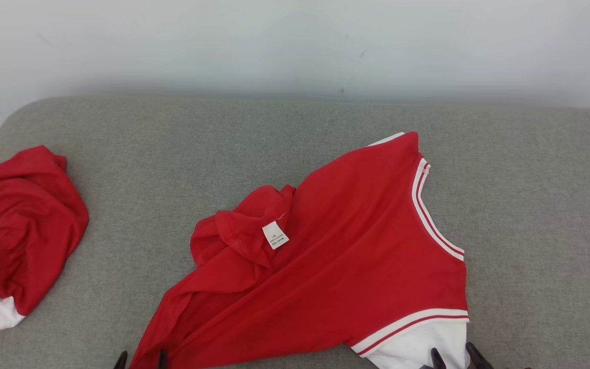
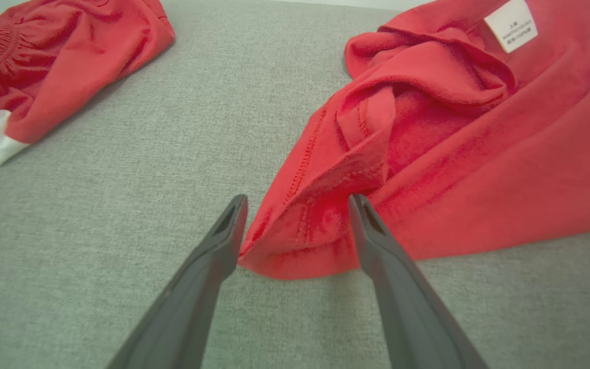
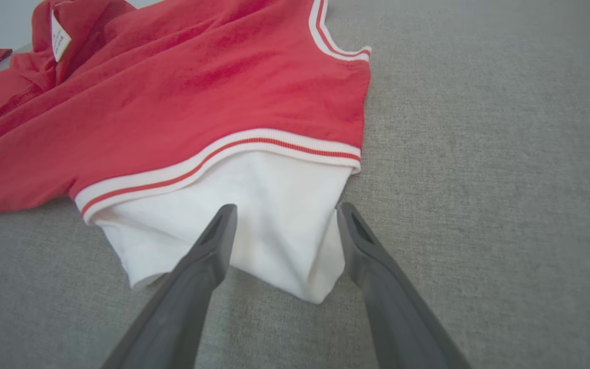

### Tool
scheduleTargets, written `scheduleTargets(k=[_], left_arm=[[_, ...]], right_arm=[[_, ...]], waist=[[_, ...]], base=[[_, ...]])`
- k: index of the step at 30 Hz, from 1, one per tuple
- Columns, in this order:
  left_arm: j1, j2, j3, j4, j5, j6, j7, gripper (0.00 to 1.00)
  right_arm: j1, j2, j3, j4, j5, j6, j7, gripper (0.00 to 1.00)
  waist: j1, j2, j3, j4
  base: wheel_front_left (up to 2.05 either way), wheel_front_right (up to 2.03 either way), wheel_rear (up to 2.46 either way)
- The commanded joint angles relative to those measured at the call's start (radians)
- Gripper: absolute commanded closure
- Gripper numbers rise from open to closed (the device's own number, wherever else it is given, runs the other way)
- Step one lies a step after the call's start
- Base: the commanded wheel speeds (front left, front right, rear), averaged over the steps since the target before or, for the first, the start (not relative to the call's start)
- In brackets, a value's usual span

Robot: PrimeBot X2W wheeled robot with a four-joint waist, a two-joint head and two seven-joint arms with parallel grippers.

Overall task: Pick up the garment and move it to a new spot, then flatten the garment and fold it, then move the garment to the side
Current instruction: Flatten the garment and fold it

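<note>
A red garment (image 1: 336, 246) with white striped trim and a white sleeve lies partly spread in the middle of the grey cushion, its upper left part bunched around a white label (image 1: 275, 235). At the bottom edge of the head view my left gripper (image 1: 140, 359) stands open, its fingers either side of the garment's red hem corner (image 2: 300, 241). My right gripper (image 1: 456, 354) is open too, straddling the white sleeve (image 3: 274, 230) at the lower right. Neither pair of fingers has closed on the cloth.
A second red garment (image 1: 18, 236) with a white patch lies crumpled at the cushion's left edge, also seen as a red heap (image 2: 59, 61) in the left wrist view. Bare grey cushion (image 1: 541, 215) spreads to the right and behind. A pale wall stands at the back.
</note>
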Motion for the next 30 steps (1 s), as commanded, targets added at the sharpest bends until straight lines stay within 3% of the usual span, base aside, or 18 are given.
scheduleTargets(k=[1,10,11,12,13,19,23,30], left_arm=[[0.012,-0.006,0.009,-0.012,0.005,0.001,-0.004,0.00],[0.047,-0.030,0.019,-0.090,0.022,0.001,-0.004,0.00],[0.052,-0.033,0.020,-0.099,0.025,0.001,-0.004,0.00],[0.058,-0.035,0.022,-0.106,0.023,0.001,-0.004,0.00],[0.061,-0.037,0.024,-0.112,0.021,0.001,-0.004,0.00],[0.078,-0.044,0.032,-0.147,0.026,0.001,-0.004,0.00],[0.070,-0.047,0.033,-0.151,0.024,0.001,-0.004,0.00],[0.049,-0.047,0.032,-0.137,0.006,0.001,-0.004,0.00]], right_arm=[[-0.006,0.007,-0.003,0.003,0.011,0.003,0.004,0.00],[-0.035,0.020,-0.024,0.086,0.011,0.003,0.040,0.00],[-0.033,0.022,-0.022,0.089,0.016,0.003,0.034,0.56],[-0.035,0.023,-0.019,0.090,0.018,0.003,0.022,0.92],[-0.038,0.023,-0.017,0.090,0.015,0.003,0.011,1.00],[-0.086,0.022,-0.017,0.065,0.038,0.003,-0.028,1.00],[-0.167,0.000,-0.005,0.076,0.061,0.003,0.010,1.00],[-0.361,-0.011,0.060,0.252,0.081,0.003,0.095,1.00]], waist=[[0.0000,0.0000,-0.003,0.004],[0.0000,0.0000,-0.032,0.028],[0.0000,0.0000,-0.036,0.030],[0.0000,0.0000,-0.038,0.031],[0.0000,0.0000,-0.040,0.031],[0.0000,0.0000,-0.051,0.035],[0.0000,0.0000,-0.051,0.040],[0.0000,0.0000,-0.040,0.034]], base=[[0.00,0.00,0.00],[0.00,0.00,0.00],[0.00,0.00,0.00],[0.00,0.00,0.00],[0.00,0.00,0.00],[0.00,0.00,0.00],[0.00,0.00,0.00],[0.00,0.00,0.00]])
